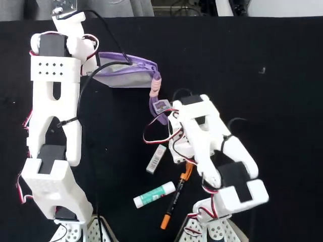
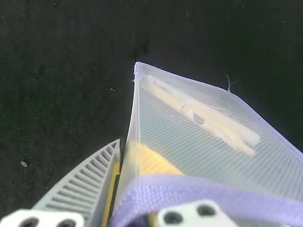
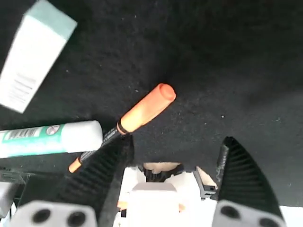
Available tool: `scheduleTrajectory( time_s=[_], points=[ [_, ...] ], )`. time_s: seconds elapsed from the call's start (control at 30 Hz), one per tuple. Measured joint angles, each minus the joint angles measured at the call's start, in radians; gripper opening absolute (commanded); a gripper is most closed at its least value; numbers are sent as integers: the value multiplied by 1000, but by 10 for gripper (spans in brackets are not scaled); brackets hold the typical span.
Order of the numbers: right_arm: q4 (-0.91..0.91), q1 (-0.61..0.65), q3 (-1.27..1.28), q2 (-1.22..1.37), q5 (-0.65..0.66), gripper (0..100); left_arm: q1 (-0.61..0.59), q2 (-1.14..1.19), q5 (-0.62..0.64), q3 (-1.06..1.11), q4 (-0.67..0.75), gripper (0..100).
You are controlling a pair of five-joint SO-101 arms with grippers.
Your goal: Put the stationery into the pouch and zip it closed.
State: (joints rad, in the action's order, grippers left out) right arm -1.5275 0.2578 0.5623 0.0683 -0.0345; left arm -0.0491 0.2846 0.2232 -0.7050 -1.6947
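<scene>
Pen [image 1: 174,199], glue [image 1: 154,195] (eraser [image 1: 156,158]) outside pouch [image 1: 123,75]

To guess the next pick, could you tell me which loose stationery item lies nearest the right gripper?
The orange pen: it runs beneath the open right gripper, while the glue stick ends just short of it and the eraser lies farther off.

1. The pouch [image 1: 126,73] sits at the far side of the table [image 1: 262,126], left of centre, its left end held in the left gripper [image 2: 125,161].
2. A long stick [image 2: 203,116] lies inside the pouch.
3. Near centre, the eraser [image 1: 156,159] lies farthest, with the glue stick [image 1: 154,195] nearer, just left of the pen [image 1: 174,199].
4. The right gripper [image 3: 177,141] hangs spread over the pen's far end.
</scene>
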Motion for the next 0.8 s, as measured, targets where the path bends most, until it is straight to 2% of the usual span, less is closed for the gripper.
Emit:
scheduleTrajectory(
  time_s=[0.47,0.8],
  points=[
    [226,29,11,92,-5,276,-64,26,21,-52,23,29],
    [249,78,23,94,-5,262,-77,32,25,-68,23,29]
  ],
)
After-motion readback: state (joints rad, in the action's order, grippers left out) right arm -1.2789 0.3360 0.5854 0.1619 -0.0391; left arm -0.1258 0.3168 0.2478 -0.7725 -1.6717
